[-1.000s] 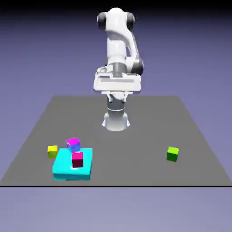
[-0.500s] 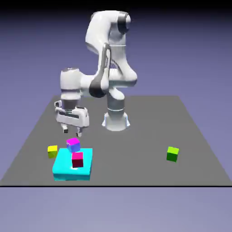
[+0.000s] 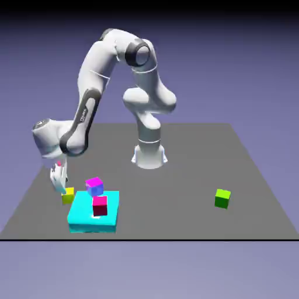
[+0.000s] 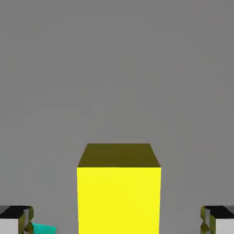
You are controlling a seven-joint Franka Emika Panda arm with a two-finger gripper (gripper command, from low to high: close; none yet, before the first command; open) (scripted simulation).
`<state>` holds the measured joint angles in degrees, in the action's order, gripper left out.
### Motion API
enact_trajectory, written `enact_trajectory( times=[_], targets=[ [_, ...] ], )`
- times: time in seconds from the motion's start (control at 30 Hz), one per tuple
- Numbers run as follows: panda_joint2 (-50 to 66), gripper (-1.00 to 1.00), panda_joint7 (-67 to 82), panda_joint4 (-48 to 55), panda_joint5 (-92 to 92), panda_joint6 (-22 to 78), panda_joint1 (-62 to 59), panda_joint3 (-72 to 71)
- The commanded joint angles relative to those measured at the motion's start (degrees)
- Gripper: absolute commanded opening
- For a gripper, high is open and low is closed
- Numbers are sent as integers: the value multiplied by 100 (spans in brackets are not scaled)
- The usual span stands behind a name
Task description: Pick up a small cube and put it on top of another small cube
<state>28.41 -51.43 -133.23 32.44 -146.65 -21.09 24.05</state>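
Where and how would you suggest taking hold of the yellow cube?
I'd bring the pincer straight down and close it on two opposite upright sides of the yellow cube; it sits flat, squared between the open fingertips, with room beside both faces.

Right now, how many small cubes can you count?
4: yellow by the gripper; magenta-and-blue on the back edge of the cyan block; red on that block; green at the exterior view's right.

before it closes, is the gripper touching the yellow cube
Apart. The hand view shows the yellow cube between the open gripper's fingertips, with grey tabletop visible in the gap on either side.
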Motion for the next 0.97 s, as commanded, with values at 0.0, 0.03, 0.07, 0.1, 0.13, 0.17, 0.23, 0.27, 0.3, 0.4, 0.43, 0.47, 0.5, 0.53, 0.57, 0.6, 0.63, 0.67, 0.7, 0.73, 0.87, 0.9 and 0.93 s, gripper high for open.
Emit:
enact_trajectory(
  times=[0.0, 0.03, 0.07, 0.1, 0.13, 0.17, 0.23, 0.27, 0.3, 0.4, 0.43, 0.47, 0.5, 0.53, 0.57, 0.6, 0.63, 0.67, 0.7, 0.73, 0.87, 0.9, 0.93],
  targets=[
    [121, 0, 79, 15, 113, -94, -60, -92],
    [122, -100, 79, 15, 114, -94, -60, -92],
    [122, -100, 79, 15, 114, -94, -60, -92],
    [-86, -100, -56, -10, -80, 66, 42, 65],
    [-293, -100, -192, -36, -274, 227, 144, 222],
    [-501, -100, -327, -61, -468, 388, 246, 379],
    [-916, -100, -497, -118, -872, 697, 444, 605],
    [-1123, -100, -389, -159, -1105, 828, 533, 550],
    [-1331, -100, -281, -200, -1338, 959, 622, 495],
    [-1954, -100, 43, -322, -2036, 1352, 889, 329],
    [-2162, -100, 151, -363, -2269, 1483, 978, 274],
    [-2369, -100, 259, -404, -2502, 1614, 1067, 219],
    [-2577, -100, 367, -445, -2735, 1745, 1156, 164],
    [-2785, -100, 476, -485, -2968, 1876, 1245, 109],
    [-2992, -100, 584, -526, -3201, 2007, 1334, 54],
    [-3200, -100, 691, -567, -3433, 2138, 1423, -1],
    [-3266, -100, 726, -580, -3508, 2180, 1451, -18],
    [-3266, -100, 726, -580, -3508, 2180, 1451, -18],
    [-3096, -100, 791, -672, -3423, 1931, 1437, -33],
    [-2926, -100, 856, -765, -3337, 1682, 1422, -48],
    [-2505, 100, 1017, -994, -3125, 1065, 1387, -85],
    [-2505, 100, 1017, -994, -3125, 1065, 1387, -85],
    [-2675, 100, 952, -902, -3211, 1313, 1401, -70]
  ],
)
